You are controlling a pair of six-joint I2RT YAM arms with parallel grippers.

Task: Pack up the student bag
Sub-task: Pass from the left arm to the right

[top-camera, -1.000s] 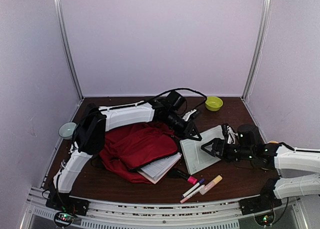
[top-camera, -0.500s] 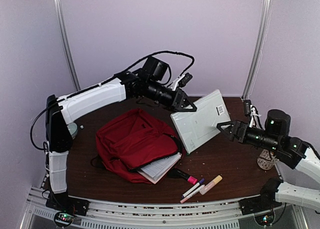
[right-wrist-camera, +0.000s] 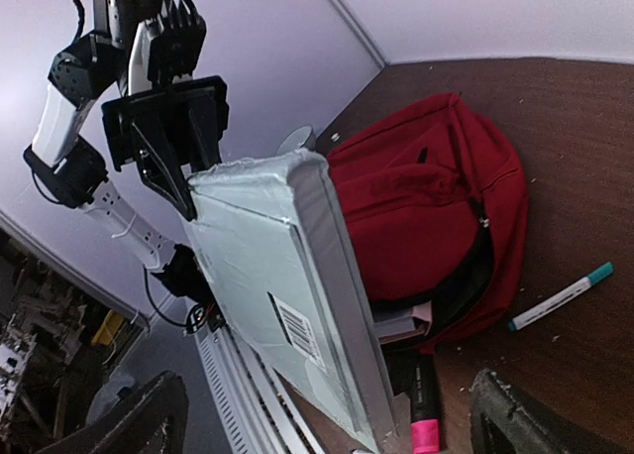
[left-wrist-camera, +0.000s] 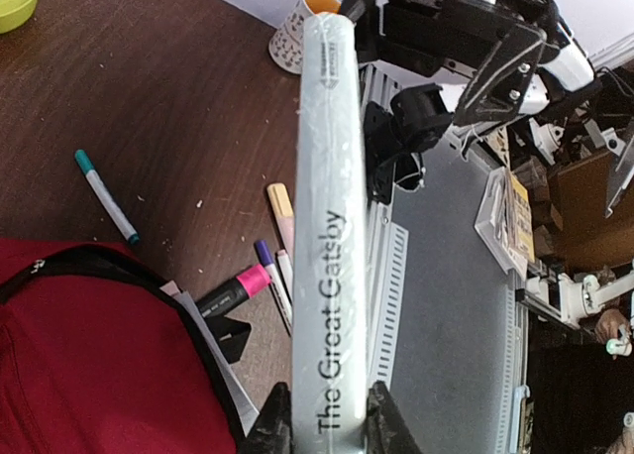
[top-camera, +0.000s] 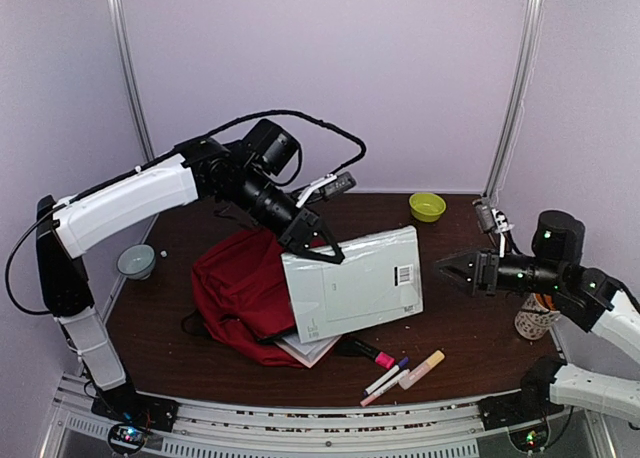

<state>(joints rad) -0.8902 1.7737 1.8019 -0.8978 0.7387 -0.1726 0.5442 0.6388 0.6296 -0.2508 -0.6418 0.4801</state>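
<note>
The student bag (top-camera: 240,288) lies on the table, dark red, its zipped mouth facing the near right, with a white book (top-camera: 305,348) sticking out of it. My left gripper (top-camera: 315,243) is shut on the top edge of a grey book (top-camera: 355,283), "The Great Gatsby", held in the air over the bag's right side. In the left wrist view the grey book's spine (left-wrist-camera: 332,226) runs up from between my left gripper (left-wrist-camera: 329,429) fingers, with the bag (left-wrist-camera: 89,375) below left. My right gripper (top-camera: 450,268) is open, empty, right of the book. The right wrist view shows the book (right-wrist-camera: 287,285) before the bag (right-wrist-camera: 426,186).
A pink highlighter (top-camera: 372,355), a purple pen (top-camera: 388,375) and an orange marker (top-camera: 422,369) lie near the front edge. A teal pen (right-wrist-camera: 560,297) lies beside the bag. A green bowl (top-camera: 427,206) sits at the back, a grey bowl (top-camera: 135,261) at left, a cup (top-camera: 535,318) at right.
The left arm lifted the grey book off the table and swung it left and down over the bag. The right gripper opened, let go of the book and drew back right.
</note>
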